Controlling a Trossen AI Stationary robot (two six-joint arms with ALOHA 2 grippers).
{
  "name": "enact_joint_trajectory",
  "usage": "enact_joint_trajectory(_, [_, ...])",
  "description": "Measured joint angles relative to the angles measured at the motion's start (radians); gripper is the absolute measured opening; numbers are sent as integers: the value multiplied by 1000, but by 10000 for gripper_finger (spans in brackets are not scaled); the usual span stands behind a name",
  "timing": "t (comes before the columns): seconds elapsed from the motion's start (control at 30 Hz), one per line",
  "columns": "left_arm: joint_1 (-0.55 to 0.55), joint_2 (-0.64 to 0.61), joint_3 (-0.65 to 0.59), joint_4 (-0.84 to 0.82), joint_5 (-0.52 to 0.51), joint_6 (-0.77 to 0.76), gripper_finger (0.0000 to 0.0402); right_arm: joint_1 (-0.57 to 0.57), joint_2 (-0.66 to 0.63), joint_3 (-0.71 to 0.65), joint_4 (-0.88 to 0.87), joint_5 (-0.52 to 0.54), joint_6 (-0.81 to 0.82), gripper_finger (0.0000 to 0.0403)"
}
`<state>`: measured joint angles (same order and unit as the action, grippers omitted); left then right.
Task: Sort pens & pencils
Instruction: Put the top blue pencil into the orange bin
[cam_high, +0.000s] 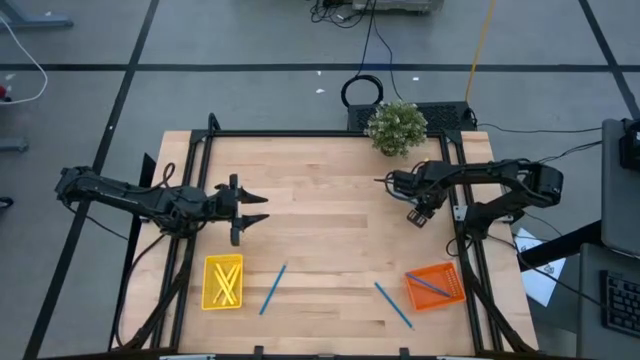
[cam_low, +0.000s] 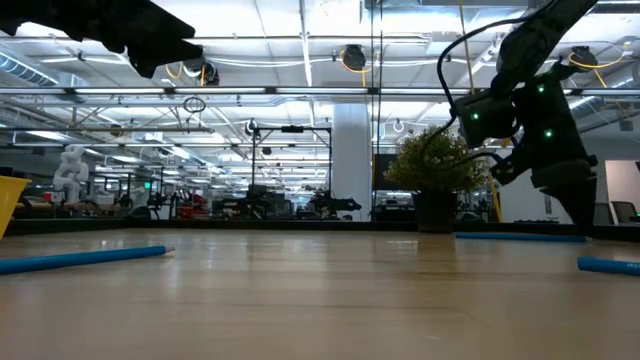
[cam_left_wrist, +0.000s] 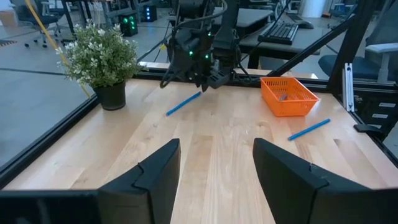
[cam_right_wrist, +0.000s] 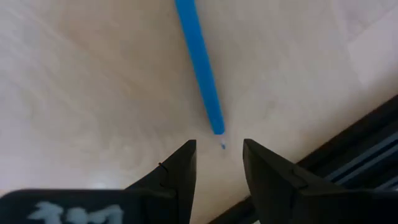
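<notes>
Three blue pens lie flat on the table: one near the yellow basket, one beside the orange basket, and one under my right gripper, also seen as the pen in the left wrist view. A further pen rests in the orange basket. The yellow pencils lie in the yellow basket. My right gripper is open and points down. Its fingers stand on either side of the third pen's tip, above it and apart from it. My left gripper is open and hovers over the table's left half.
A potted plant stands at the far edge, close behind my right arm. A black frame runs round the table. The wood between the two arms is bare. The room beyond holds desks and equipment.
</notes>
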<state>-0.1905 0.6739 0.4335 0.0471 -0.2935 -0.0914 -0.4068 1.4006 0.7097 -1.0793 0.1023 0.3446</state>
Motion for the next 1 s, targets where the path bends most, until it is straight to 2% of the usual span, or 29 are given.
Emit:
enact_joint_trajectory(0.2, [0, 0, 0, 0, 0, -1, 207, -1, 0, -16, 71, 0, 25, 115])
enact_joint_trajectory(0.5, [0, 0, 0, 0, 0, -4, 207, -52, 1, -43, 82, -3, 36, 96])
enact_joint_trajectory(0.67, [0, 0, 0, 0, 0, -4, 207, -65, -1, -53, 102, -81, 54, 90])
enact_joint_trajectory(1.0, [0, 0, 0, -8, 0, -13, 207, -66, -2, -114, 158, -137, 58, 62])
